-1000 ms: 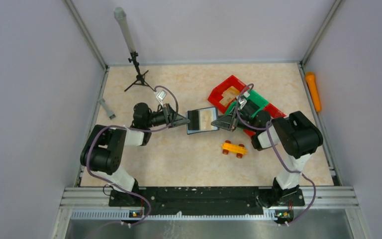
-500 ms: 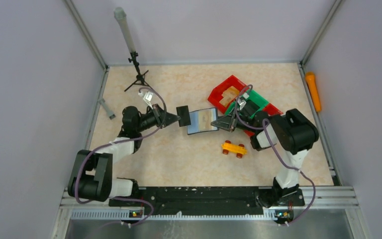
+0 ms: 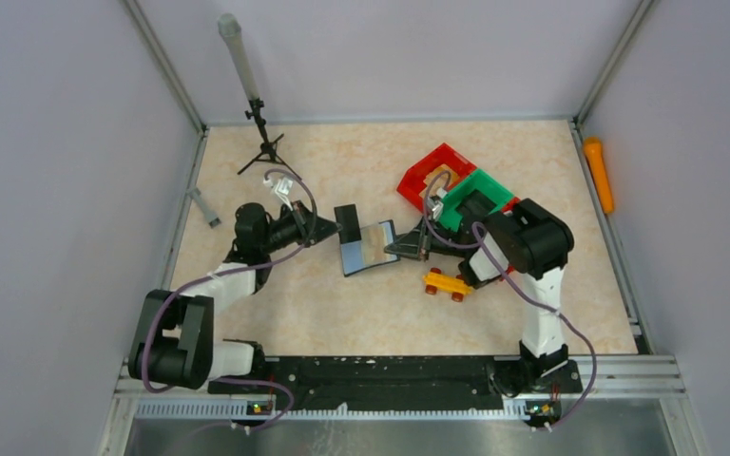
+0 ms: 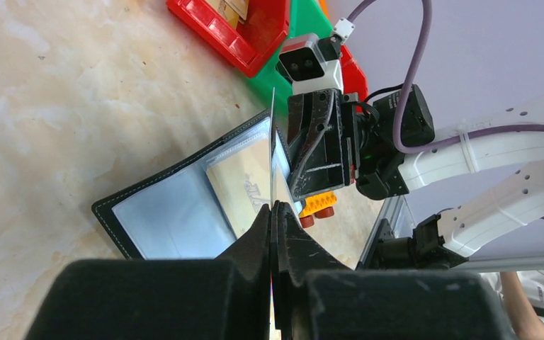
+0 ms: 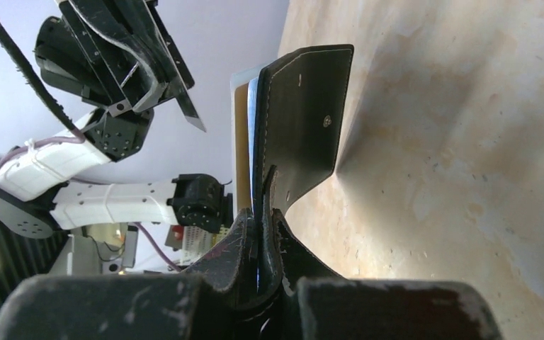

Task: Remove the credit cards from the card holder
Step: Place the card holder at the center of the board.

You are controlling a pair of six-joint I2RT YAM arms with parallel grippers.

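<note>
The card holder (image 3: 369, 249) is held open above mid-table, black outside with a blue-grey inner face. My right gripper (image 3: 407, 249) is shut on its right edge. In the right wrist view (image 5: 261, 212) the jaws pinch the black leather flap (image 5: 304, 120), which has a silver snap. My left gripper (image 3: 331, 228) is shut on a dark card (image 3: 347, 219) held roughly flat just above the holder's left end. In the left wrist view (image 4: 274, 207) this card (image 4: 272, 156) shows edge-on as a thin line over the open holder (image 4: 163, 219), where a beige card sits in a clear pocket.
A red bin (image 3: 428, 171) and a green bin (image 3: 480, 195) stand behind the right gripper. A yellow toy brick car (image 3: 447, 283) lies just in front of it. A small tripod (image 3: 264, 147) stands at the back left. An orange object (image 3: 598, 176) lies outside the right rail.
My left gripper pulled the dark card out of the holder to the left. Then my right gripper moved left and nearer with the holder, which is now held tilted under the card.
</note>
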